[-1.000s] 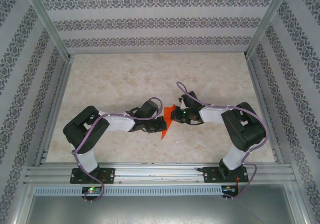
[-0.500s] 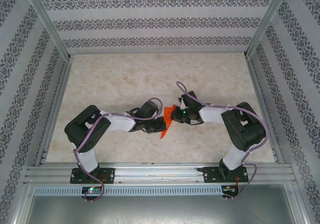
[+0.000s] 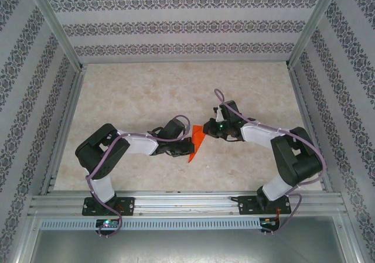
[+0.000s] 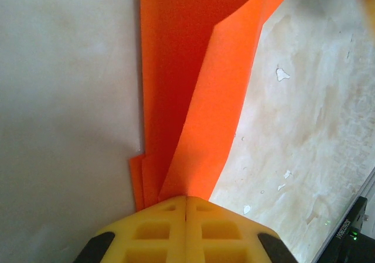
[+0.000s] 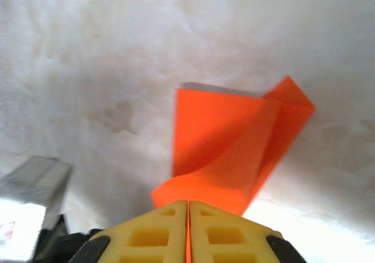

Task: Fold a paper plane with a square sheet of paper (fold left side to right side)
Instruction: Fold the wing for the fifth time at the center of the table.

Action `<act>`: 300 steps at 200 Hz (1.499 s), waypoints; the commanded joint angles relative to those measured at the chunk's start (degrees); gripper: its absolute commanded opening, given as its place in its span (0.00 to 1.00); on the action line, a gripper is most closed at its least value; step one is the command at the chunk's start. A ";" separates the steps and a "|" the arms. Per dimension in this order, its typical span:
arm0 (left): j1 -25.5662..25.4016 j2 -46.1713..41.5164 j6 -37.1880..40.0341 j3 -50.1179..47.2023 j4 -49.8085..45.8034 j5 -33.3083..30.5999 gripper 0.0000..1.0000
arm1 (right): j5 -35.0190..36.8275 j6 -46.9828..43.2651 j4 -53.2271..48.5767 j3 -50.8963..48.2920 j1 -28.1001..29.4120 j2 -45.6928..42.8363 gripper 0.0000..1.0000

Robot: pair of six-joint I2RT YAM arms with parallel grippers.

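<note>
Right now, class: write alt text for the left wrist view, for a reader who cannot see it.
The left claw, its yellow fingers pressed together, pinches folded orange-red paper that fans away in creased layers over a pale marbled table.

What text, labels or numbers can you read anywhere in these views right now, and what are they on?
No text can be read.
White lettering on the black part at the lower right of the left wrist view: too small and blurred to read.
The orange paper: plain, no print.
</note>
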 commanded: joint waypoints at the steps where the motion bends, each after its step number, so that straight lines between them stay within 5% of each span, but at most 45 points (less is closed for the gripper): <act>1: 0.18 0.91 1.69 -2.53 -7.12 -3.90 0.01 | -3.13 -1.83 5.12 -4.14 0.09 -1.36 0.10; 36: 0.18 0.59 1.84 -2.77 -7.76 -4.68 0.00 | -5.07 -2.16 13.56 -6.79 0.74 1.06 0.10; 115: 0.09 0.71 1.90 -2.36 -9.40 -5.38 0.00 | -4.12 -3.93 15.66 -3.54 2.12 8.86 0.10; 300: 0.09 2.42 1.63 -1.71 -13.74 -6.36 0.00 | 2.75 -5.49 7.24 3.05 -3.01 15.57 0.09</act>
